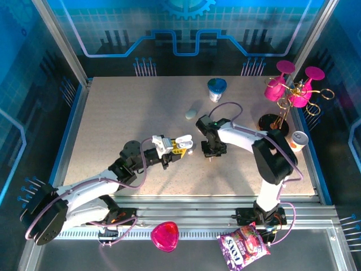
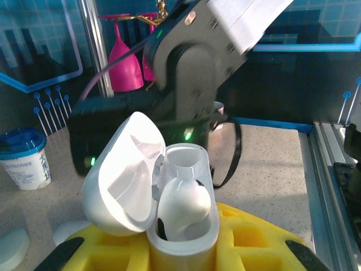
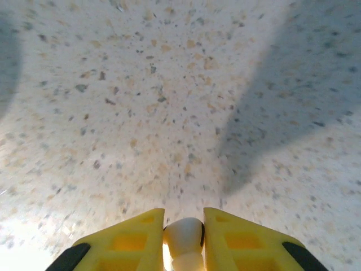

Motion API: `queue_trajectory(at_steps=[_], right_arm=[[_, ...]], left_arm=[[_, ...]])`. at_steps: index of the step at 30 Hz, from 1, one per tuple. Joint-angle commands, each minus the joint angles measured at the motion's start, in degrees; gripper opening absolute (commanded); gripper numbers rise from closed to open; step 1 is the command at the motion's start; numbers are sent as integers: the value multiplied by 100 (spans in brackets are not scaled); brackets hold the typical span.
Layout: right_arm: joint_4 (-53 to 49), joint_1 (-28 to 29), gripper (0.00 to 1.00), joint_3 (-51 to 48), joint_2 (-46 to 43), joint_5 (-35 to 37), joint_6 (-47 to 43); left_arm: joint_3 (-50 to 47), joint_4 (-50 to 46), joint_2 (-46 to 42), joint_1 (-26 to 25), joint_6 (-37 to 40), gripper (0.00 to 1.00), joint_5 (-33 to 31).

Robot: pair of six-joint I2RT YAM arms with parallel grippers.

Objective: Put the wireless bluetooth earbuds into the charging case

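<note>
Speckled table lies under both grippers. Left gripper, centre of the top view, is clenched on the charging case, which sits between its yellow fingers at the bottom of the left wrist view. Lid hangs open to the left. 1 seated bud fills the lower socket, and the free socket sits just above it. Right gripper, just right of the case in the top view, pinches 1 earbud at the bottom centre of its own view. It points down at the table, apart from the case.

Risks, as judged:
- The pinch is on a round, slick shell, so the earbud could twist or pop out on the way over.
- The fingers hide the stem's angle, and a wrong angle would jam it on the socket rim.
- The wide yellow fingers could knock the lid or nudge the seated bud.
- A hard push down could tilt the case in the left grip.
</note>
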Motion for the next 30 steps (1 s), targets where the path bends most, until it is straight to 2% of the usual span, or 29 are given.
queue_trajectory(at_steps=[1,6,13,16,22,30], right_arm=[[57,-9,21,-66,-819,116,16],[236,-6,21,-62,-1691,88,-128],[1295,51,23,-363,-3071,-313,-391],[1601,197,23,-417,-3485,-229,-589],[2401,723,22,-690,-3992,-201,-1112],[3113,1031,21,-1092,-4218,-383,-1402]], left_arm=[[-22,294,140,7,-94,18,-121],[61,453,386,5,-318,17,-113],[240,738,802,-20,-823,17,-212],[354,763,958,-74,-949,16,-315],[627,586,1140,-147,-1142,17,-399],[773,455,1038,-189,-1413,16,-412]])
